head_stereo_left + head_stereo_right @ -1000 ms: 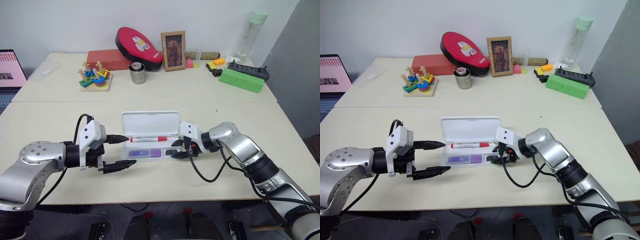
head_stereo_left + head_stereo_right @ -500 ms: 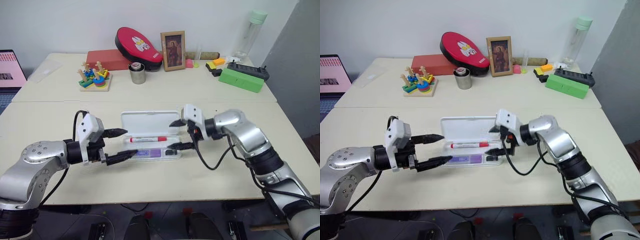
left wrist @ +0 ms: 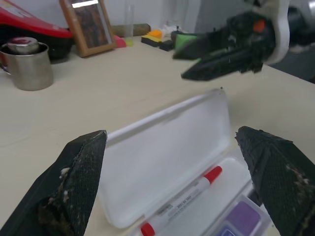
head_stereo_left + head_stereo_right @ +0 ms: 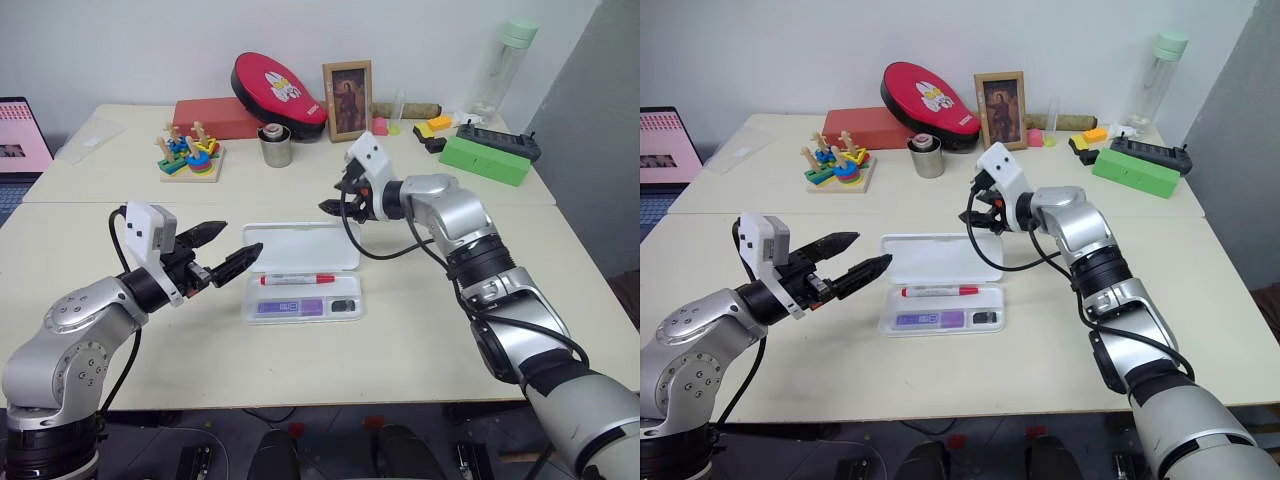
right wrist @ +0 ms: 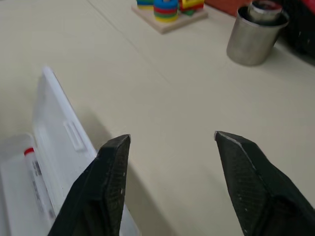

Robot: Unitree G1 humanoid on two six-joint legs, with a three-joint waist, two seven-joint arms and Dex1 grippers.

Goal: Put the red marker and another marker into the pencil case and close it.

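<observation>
The pencil case (image 4: 300,246) lies open mid-table, its white lid tipped back behind the tray. In the tray rest the red marker (image 4: 297,279) and, in front of it, the purple marker (image 4: 290,306), with a small black stub (image 4: 344,305) at the right end. My left gripper (image 4: 225,250) hovers open just left of the lid, holding nothing. Above and behind the lid's right end hangs my right gripper (image 4: 335,196), open and empty. The left wrist view looks over the lid (image 3: 167,152) to the right gripper (image 3: 179,66).
Along the back of the table stand a red oval pouch (image 4: 280,88), a picture frame (image 4: 347,100), a metal cup (image 4: 275,147), a stacking toy (image 4: 190,155), a green box (image 4: 483,158) and a bottle (image 4: 505,60). A laptop (image 4: 20,135) sits far left.
My right gripper rose from the tray's right end and went back behind the lid. My left gripper lifted from the left end of the tray to beside the lid. The case and markers stayed put.
</observation>
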